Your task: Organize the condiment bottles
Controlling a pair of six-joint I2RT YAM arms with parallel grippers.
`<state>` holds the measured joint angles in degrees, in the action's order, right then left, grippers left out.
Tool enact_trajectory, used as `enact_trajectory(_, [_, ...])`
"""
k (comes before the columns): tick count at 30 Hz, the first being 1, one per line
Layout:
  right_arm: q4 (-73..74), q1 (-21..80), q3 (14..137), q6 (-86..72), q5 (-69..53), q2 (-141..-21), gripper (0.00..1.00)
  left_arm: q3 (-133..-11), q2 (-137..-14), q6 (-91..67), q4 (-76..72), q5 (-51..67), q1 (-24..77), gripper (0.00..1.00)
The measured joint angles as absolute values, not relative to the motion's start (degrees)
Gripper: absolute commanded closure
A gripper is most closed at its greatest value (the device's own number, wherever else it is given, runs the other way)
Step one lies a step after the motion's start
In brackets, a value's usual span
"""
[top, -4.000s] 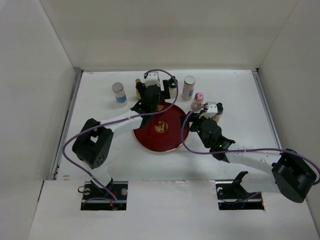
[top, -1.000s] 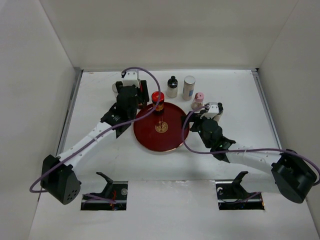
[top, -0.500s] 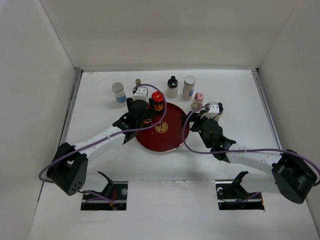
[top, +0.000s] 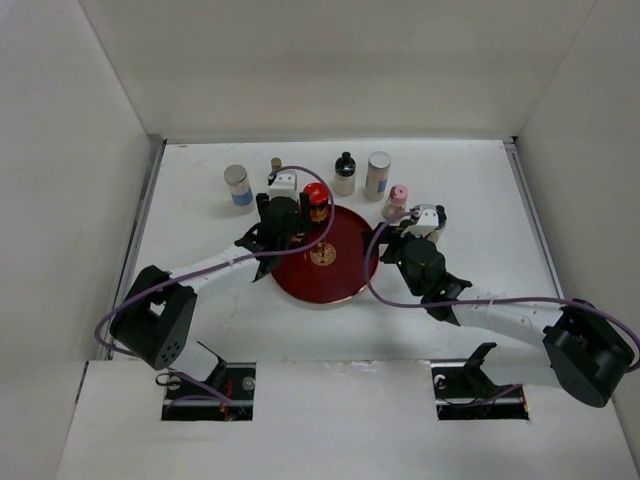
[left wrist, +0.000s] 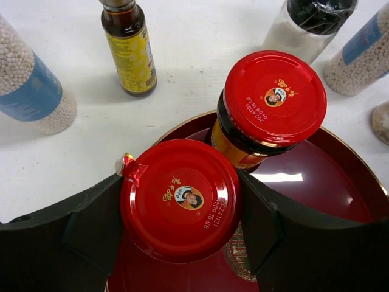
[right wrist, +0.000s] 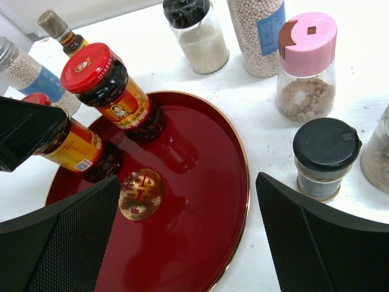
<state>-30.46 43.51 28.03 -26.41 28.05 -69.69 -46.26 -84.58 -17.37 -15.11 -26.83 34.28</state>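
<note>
My left gripper (left wrist: 179, 207) is shut on a red-lidded dark jar (left wrist: 179, 198), held slightly tilted at the left part of the dark red round tray (top: 335, 280); its base seems to touch the tray in the right wrist view (right wrist: 76, 149). The other red-lidded jar (top: 317, 195) stands on the tray's far edge beside it (left wrist: 270, 100). The left gripper (top: 283, 218) partly hides the held jar from above. My right gripper (right wrist: 188, 207) is open and empty over the tray's right rim (top: 398, 243).
Behind the tray stand a silver-lidded jar (top: 238, 186), a slim yellow-labelled bottle (top: 275, 167), a black-capped white bottle (top: 345, 173), another silver-lidded jar (top: 378, 174) and a pink-capped shaker (top: 398, 200). A black-capped jar (right wrist: 325, 158) stands by my right finger. White walls enclose the table.
The left gripper left one red-lidded jar on the tray, reached to the back left, and came back to the tray's left part with the second red-lidded jar. The right arm stayed still.
</note>
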Motion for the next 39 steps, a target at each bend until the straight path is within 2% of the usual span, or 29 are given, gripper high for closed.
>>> enact_trajectory(4, [-30.5, 43.5, 28.0, -26.4, 28.1, -69.8, 0.04, -46.2, -85.4, -17.3, -16.8, -27.1, 33.9, 0.55])
enact_trajectory(6, [-30.5, 43.5, 28.0, -26.4, 28.1, -69.8, 0.04, -46.2, -85.8, -17.2, -17.5, -27.6, 33.8, 0.48])
enact_trajectory(10, [-30.5, 43.5, 28.0, -26.4, 28.1, -69.8, 0.04, -46.2, -86.3, -15.9, -18.2, -29.1, 34.0, 0.44])
enact_trajectory(16, [-30.5, 43.5, 28.0, -26.4, 28.1, -69.8, 0.04, -46.2, -87.1, -14.0, -21.6, -30.9, 34.4, 0.16])
enact_trajectory(21, [-30.5, 43.5, 28.0, -26.4, 28.1, -69.8, 0.03, -46.2, -86.6, -13.8, -24.7, -31.7, 35.0, 0.09])
enact_trajectory(26, [-30.5, 43.5, 28.0, -26.4, 28.0, -70.0, 0.03, -46.1, -82.7, -13.9, -25.1, -31.7, 35.5, 0.11])
enact_trajectory(30, [-30.5, 43.5, 28.0, -26.4, 28.0, -70.1, 0.03, -46.6, -78.5, -14.5, -26.3, -31.8, 35.1, 0.33])
enact_trajectory(33, [-30.5, 43.5, 28.0, -26.4, 28.0, -70.2, 0.03, -50.9, -79.7, -15.4, -24.7, -32.0, 33.3, 0.41])
enact_trajectory(39, [-30.5, 43.5, 28.0, -26.4, 28.0, -70.2, 0.03, -65.3, -91.2, -16.7, -18.3, -29.3, 27.7, 0.41])
